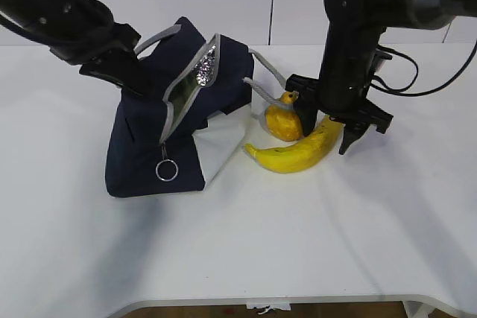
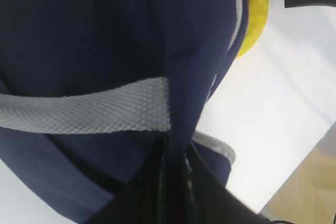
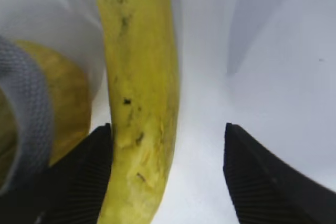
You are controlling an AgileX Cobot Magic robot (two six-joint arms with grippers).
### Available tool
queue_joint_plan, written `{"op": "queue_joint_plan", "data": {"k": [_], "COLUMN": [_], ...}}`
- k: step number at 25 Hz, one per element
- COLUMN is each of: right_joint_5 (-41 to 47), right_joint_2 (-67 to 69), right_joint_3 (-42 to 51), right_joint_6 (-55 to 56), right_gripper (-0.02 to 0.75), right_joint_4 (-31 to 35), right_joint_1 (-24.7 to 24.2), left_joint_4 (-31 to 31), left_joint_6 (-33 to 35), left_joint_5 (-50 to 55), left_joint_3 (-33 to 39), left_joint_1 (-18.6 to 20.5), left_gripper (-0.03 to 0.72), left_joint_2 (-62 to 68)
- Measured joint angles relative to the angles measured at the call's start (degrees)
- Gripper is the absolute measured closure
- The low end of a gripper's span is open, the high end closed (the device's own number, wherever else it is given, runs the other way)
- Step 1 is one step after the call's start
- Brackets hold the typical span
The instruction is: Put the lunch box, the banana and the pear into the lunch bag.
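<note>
Bright even overhead light, soft shadows, blurred close-up wrist views.

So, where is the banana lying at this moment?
In the exterior view the banana lies on the white table, right of the lunch bag and just in front of the pear, with the open right gripper around its far end.

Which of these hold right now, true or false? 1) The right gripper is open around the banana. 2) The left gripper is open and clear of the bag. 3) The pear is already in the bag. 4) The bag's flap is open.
1) True: the right gripper stands open, the banana between its fingers.
2) False: the left gripper is shut on the bag, pinching its fabric.
3) False: the pear sits on the table beside the banana.
4) True: the flap is lifted and silver lining shows.
</note>
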Motion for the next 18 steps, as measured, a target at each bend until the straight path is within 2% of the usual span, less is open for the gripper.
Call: {"op": "queue_joint_plan", "data": {"k": [13,15,18], "right_joint_5": [-2.37,-3.05,-3.10], "right_joint_2": [2.19,2.19,2.19], "right_joint_3": [0.00,0.00,0.00], "right_joint_6": [0.21,0.21,0.21], "right_gripper": [0.232,0.263,0.369], "right_joint_4": [0.00,0.00,0.00], "right_joint_1": [0.00,0.00,0.00], "left_joint_4": [0.50,0.50,0.50], "left_joint_6": [0.00,0.00,0.00], "left_joint_5": [0.00,0.00,0.00], "left_joint_3": [0.00,0.00,0.00], "left_joint_1": [0.00,0.00,0.00], "left_gripper": [0.694,0.694,0.694], "left_joint_2": [0.00,0.00,0.00]}}
